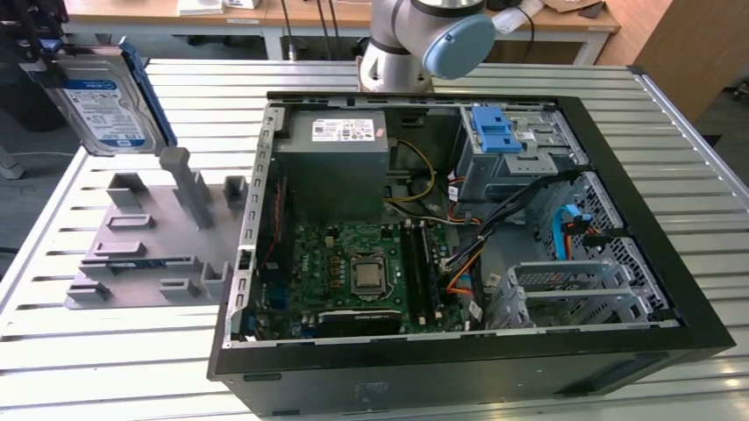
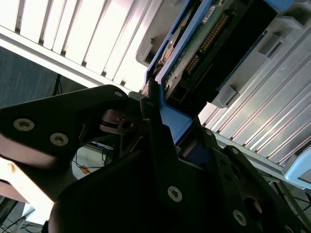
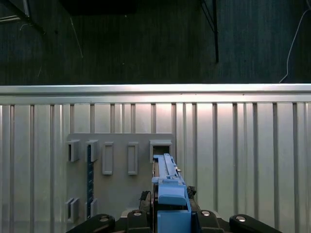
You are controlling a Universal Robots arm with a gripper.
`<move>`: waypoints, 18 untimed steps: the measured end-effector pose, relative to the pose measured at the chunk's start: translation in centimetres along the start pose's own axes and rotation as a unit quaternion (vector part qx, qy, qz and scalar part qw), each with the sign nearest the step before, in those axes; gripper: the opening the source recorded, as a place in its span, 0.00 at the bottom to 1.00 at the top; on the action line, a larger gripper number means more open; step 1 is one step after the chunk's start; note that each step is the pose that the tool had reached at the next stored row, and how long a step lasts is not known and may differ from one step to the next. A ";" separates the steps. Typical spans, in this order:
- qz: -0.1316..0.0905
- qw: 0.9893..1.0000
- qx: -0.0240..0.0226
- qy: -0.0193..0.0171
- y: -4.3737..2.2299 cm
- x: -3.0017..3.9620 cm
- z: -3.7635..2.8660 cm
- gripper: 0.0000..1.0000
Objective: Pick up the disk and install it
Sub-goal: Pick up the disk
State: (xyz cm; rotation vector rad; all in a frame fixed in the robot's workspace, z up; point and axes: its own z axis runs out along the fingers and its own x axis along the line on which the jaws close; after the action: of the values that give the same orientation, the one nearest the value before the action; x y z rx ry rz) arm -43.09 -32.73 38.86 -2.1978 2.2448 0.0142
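The disk (image 1: 103,101) has a silvery metal body with a dull sheen, a smooth white-and-blue label that looks like paper, and glossy blue plastic rails. In the second wrist view its underside shows green circuit board. The fingers (image 2: 156,141) are matt black; whether metal or hard plastic is hard to tell. The surface (image 1: 117,368) is ribbed pale metal with a soft shine. The holder (image 1: 140,254) is matt grey plastic. The computer case (image 1: 468,386) is satin black painted metal, its power-supply box (image 1: 333,171) bare grey metal.
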 end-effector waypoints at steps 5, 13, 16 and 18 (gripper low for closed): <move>0.000 1.000 0.000 0.000 0.00 0.00 -0.44 0.36; 0.000 1.000 0.000 0.000 0.01 -0.01 -1.25 0.36; 0.000 1.000 0.000 0.000 0.01 -0.01 -1.59 0.36; 0.000 1.000 0.000 0.000 0.01 -0.01 -1.80 0.36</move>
State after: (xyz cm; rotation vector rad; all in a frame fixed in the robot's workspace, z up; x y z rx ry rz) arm -43.09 -32.73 40.66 -2.1976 2.2447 0.0141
